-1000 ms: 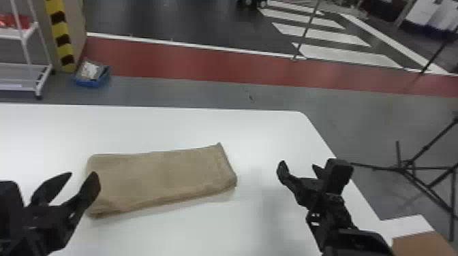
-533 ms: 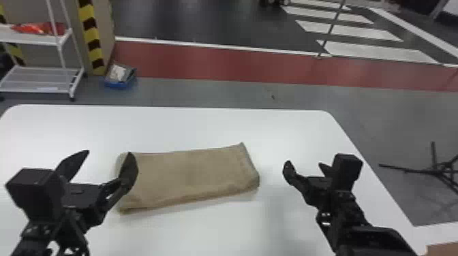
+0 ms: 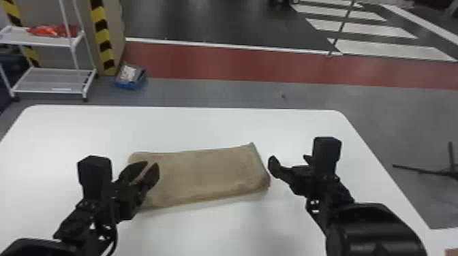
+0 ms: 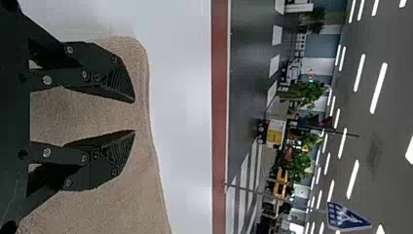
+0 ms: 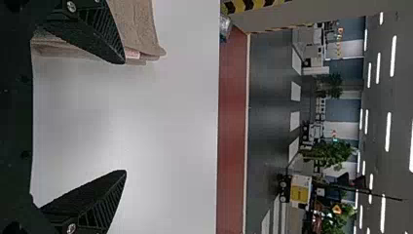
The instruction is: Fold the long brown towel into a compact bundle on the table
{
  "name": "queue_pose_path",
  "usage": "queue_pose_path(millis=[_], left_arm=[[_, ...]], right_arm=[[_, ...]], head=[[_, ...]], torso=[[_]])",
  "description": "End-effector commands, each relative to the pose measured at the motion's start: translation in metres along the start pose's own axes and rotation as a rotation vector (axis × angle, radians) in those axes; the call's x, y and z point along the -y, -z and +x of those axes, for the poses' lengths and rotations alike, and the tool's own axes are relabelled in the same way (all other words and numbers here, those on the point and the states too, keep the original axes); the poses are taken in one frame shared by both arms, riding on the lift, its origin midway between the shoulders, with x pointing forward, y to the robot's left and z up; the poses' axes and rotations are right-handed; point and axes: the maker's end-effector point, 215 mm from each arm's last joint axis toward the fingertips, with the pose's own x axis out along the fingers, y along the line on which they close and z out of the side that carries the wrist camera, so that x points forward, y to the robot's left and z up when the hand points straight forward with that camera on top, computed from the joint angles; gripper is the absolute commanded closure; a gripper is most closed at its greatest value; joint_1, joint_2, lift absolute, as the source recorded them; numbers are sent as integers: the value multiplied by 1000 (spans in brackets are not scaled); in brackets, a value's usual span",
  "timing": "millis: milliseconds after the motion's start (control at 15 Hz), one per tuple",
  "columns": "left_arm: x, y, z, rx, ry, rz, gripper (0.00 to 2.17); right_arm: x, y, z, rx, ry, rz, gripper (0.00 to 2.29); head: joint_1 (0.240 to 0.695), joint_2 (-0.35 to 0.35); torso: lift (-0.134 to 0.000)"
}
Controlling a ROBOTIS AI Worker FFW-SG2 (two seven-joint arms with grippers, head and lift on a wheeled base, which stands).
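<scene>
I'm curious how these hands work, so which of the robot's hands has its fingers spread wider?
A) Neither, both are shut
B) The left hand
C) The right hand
C: the right hand has its fingertips far apart, while the left hand leaves a much smaller gap.
</scene>
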Motion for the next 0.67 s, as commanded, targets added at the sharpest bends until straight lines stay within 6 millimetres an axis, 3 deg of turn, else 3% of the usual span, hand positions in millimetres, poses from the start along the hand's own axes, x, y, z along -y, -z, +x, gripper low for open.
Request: queue_pose_path(millis=[0, 133, 600], left_arm=[[-15, 14, 1, -28, -18, -6, 1899], [-20, 20, 1, -41, -16, -5, 1899], [-24, 27, 14, -64, -11, 8, 1895]], right_arm=[[-15, -11, 11, -30, -56, 14, 80], [-30, -14, 21, -80, -121, 22, 83], [-57, 15, 55, -212, -289, 70, 235]], head=[[695, -168], [695, -146], [695, -90]], torso=[[-109], [-109], [-109]])
